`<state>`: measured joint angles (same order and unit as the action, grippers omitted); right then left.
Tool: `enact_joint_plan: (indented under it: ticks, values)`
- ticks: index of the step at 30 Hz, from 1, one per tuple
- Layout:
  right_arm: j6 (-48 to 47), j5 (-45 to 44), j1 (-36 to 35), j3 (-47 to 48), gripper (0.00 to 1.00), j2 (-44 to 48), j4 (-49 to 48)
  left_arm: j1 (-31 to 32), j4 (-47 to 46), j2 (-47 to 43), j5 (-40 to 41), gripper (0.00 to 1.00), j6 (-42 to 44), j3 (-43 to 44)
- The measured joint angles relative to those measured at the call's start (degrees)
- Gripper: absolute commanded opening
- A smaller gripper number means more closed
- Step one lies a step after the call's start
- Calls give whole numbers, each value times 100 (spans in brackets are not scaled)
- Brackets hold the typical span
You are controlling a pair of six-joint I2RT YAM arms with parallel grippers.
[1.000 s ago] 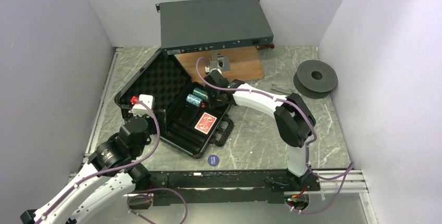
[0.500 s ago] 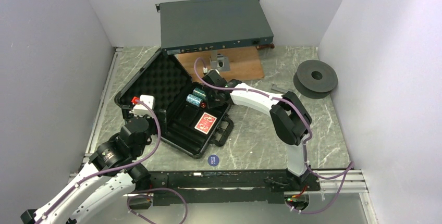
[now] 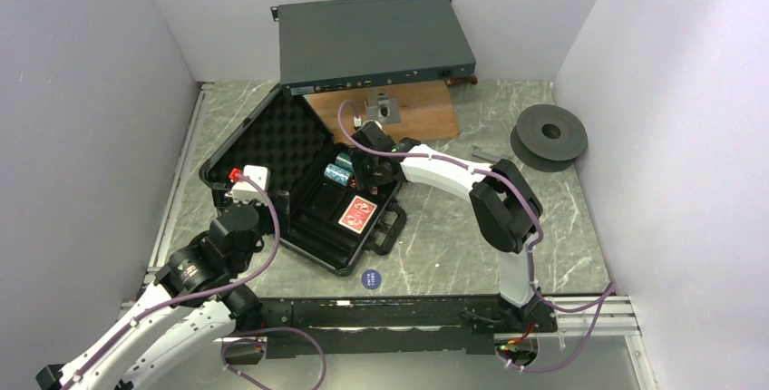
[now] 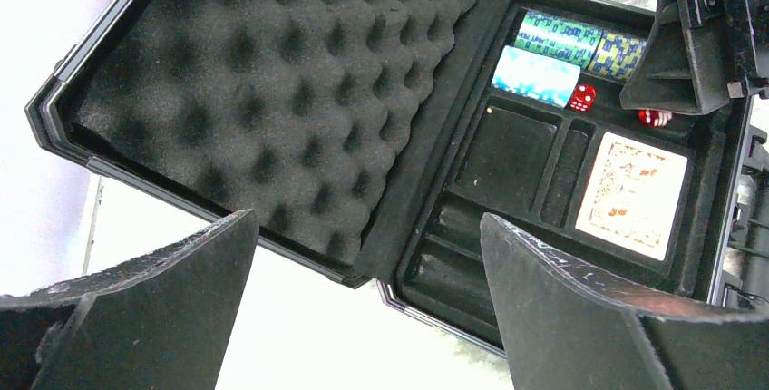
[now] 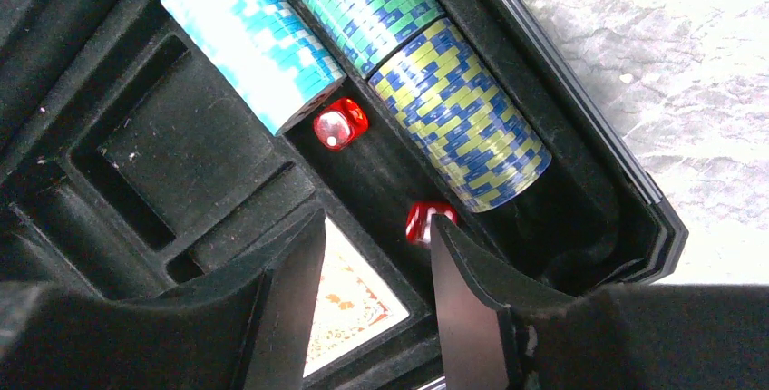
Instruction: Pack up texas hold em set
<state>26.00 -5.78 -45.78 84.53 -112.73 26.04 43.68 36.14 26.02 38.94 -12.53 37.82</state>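
Observation:
The black briefcase (image 3: pixel 272 136) lies open, its egg-crate foam lid (image 4: pixel 272 91) raised at the left. In its tray lie the teal-and-white chip stack (image 5: pixel 249 41), a green-blue stack (image 5: pixel 363 0) and a yellow-blue stack (image 5: pixel 462 118). Two red dice (image 5: pixel 340 123) (image 5: pixel 419 219) lie beside the stacks and the red-backed card deck (image 3: pixel 358 215) is in its slot. My right gripper (image 5: pixel 376 218) is open and empty, low over the tray, one die touching its right fingertip. My left gripper (image 4: pixel 367 218) is wide open and empty near the case's hinge corner. The blue disc (image 3: pixel 372 277) lies on the table in front of the case.
A large grey rack box (image 3: pixel 372 41) leans against the back wall above a wooden board (image 3: pixel 413 120) with a small metal bracket (image 3: pixel 383 107). A dark grey spool (image 3: pixel 549 136) lies at the right. Walls close in both sides.
My right gripper has shifted slightly left, further over the tray by the chip stacks. The left arm has not moved.

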Motion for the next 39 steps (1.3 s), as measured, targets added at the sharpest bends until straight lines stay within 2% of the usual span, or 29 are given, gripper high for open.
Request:
enact_joint_plan:
  ticks: [4,8,10,20,27,29,30,31,39]
  values:
    - [0,-9,0,4,55,0,0,0,-20,0,2,99,7,-9]
    - [20,-9,0,4,69,4,0,0,-31,0,0,99,26,-13]
    - [24,-9,0,-26,73,52,-28,0,-33,0,0,99,37,-13]
    - [7,-92,-48,-269,76,1082,-37,-9,-35,0,-2,99,85,-13]
    - [-109,-437,-275,-348,76,1480,232,-9,-35,-4,-4,99,83,-13]
    - [-155,-601,-404,-411,80,1576,393,-9,-31,-7,-4,99,83,-13]
    - [-168,-673,-466,-442,94,1624,466,-9,-28,-7,-4,99,81,-13]
    - [-190,-798,-544,-481,99,1690,551,-9,-28,-13,-7,99,83,-13]
    - [-179,-1388,-824,-1132,100,2752,529,-9,-2,-140,-181,99,83,-9]
